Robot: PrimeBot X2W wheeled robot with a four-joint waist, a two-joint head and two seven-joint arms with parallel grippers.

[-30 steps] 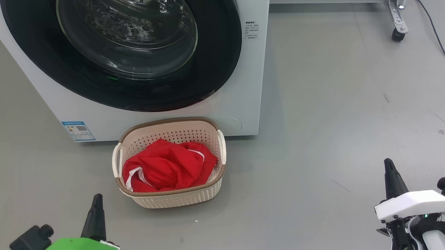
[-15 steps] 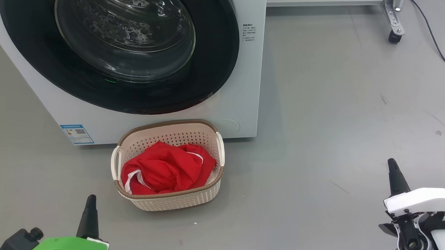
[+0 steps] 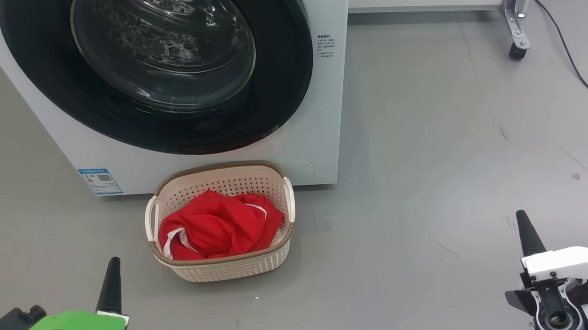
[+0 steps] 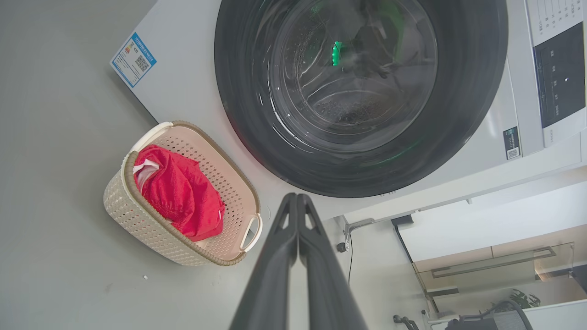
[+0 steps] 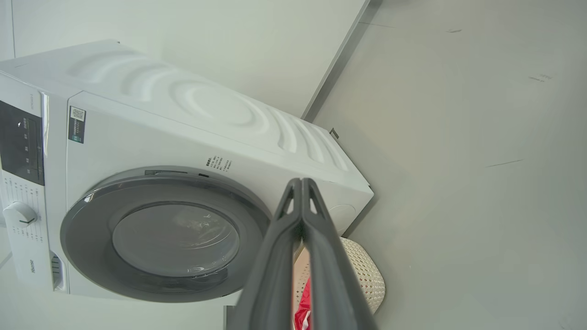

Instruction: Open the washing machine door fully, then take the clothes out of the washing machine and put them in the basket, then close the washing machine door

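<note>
The white washing machine point(image 3: 316, 109) stands at the top of the head view with its round black-rimmed door point(image 3: 280, 86) flat against the front, closed. On the floor right in front of it sits the cream basket point(image 3: 229, 267), and red clothes point(image 3: 217, 228) with white trim lie inside. My left gripper point(image 3: 113, 264) is shut and empty at the lower left, short of the basket. Far off at the lower right, my right gripper point(image 3: 523, 219) is shut and empty too. The left wrist view shows the door point(image 4: 238, 91), the basket point(image 4: 137, 220) and the clothes point(image 4: 179, 192).
A wheeled metal frame leg point(image 3: 516, 46) and a black cable point(image 3: 575, 68) are at the upper right. Bare grey floor point(image 3: 447, 153) spreads to the right of the machine. A blue label point(image 3: 99, 181) marks the machine's lower left corner.
The head view has shifted: machine and basket sit a little lower and further left. Both grippers sit slightly further apart in the view, still shut. Basket and clothes lie as before.
</note>
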